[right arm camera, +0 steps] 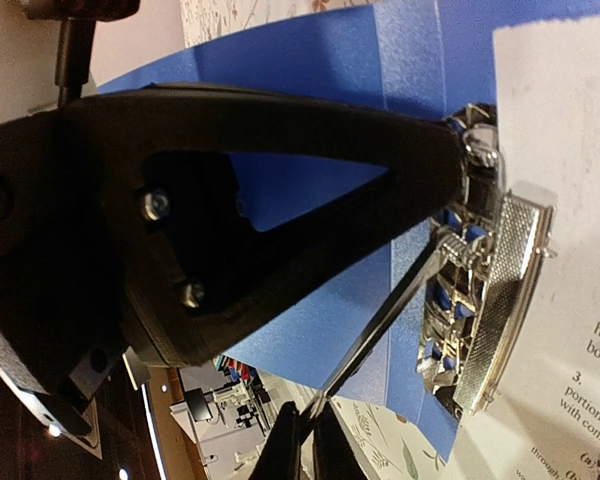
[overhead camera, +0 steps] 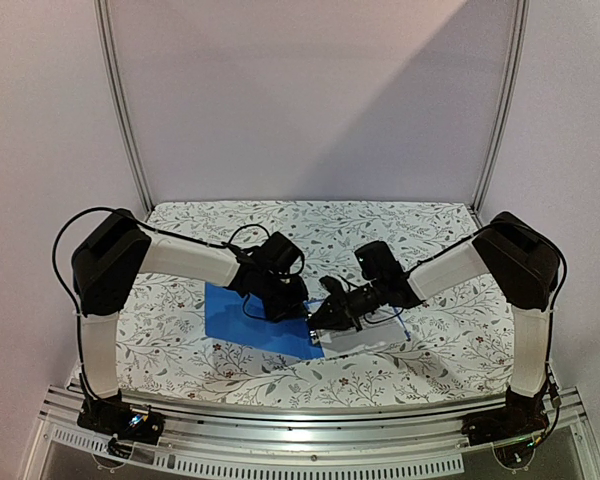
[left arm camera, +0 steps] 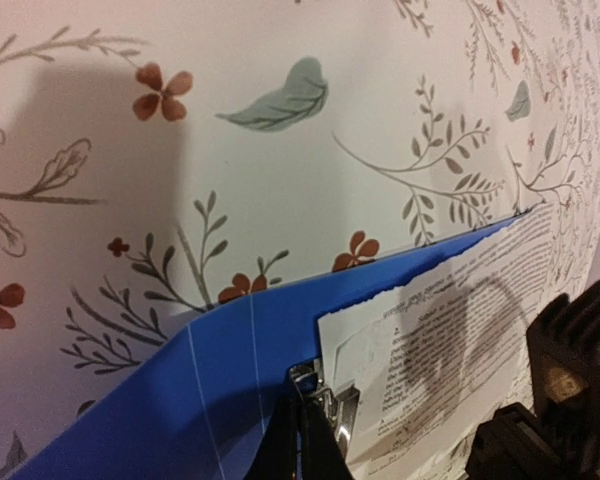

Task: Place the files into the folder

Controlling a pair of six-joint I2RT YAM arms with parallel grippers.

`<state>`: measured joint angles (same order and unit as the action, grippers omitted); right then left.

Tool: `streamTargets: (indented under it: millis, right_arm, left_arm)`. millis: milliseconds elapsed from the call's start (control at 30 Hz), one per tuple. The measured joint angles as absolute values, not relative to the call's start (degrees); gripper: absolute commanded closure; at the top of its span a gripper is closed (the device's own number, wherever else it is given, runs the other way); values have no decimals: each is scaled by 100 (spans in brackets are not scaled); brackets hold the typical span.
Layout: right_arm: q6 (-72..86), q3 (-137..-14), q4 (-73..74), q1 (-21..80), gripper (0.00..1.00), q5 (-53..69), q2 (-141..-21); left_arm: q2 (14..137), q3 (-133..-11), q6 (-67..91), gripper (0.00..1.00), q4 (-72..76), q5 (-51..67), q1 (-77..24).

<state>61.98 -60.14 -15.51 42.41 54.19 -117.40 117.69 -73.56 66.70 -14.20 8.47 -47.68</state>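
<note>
**A:** Start at the near edge. How many arms are there, and why are they posed like that?

**B:** 2 are bolted there, the left arm [overhead camera: 185, 258] and the right arm [overhead camera: 448, 270]. Both bend inward, so their tips meet over the middle of the floral-printed worktop [overhead camera: 420, 230]. I judge both are needed at 1 spot.

**A:** And the task's things?

**B:** 1 bright blue rectangular plastic folder [overhead camera: 235, 318] lies open and flat just beyond the bases. On its right half lie the thin white printed paper files [overhead camera: 372, 338]. I count 1 sheet face and cannot tell whether more lie beneath. Their inner edge reaches the 1 silver metal clip [right arm camera: 495, 290] by the spine. They are inside the folder, but I cannot tell whether they are clamped.

**A:** What about the grippers?

**B:** The left gripper [left arm camera: 300, 438] has its fingers pressed together, with the tip against the clip. It is probably pinning the folder so it cannot slide. The right gripper [right arm camera: 306, 440] appears to pinch the thin lever wire [right arm camera: 380, 320] of that clip. That is likely to work the clamp over the paper's edge.

**A:** What lies farther back?

**B:** Patterned worktop, then 1 plain pale wall [overhead camera: 310, 100].
</note>
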Motion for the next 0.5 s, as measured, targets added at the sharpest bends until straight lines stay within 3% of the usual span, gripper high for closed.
streamTargets:
  millis: [500]
  right_arm:
    - [5474,-5865,-930,4322,97,5207,-11740]
  left_arm:
    - [11723,-7242,6678,100,-1306,906,-4744]
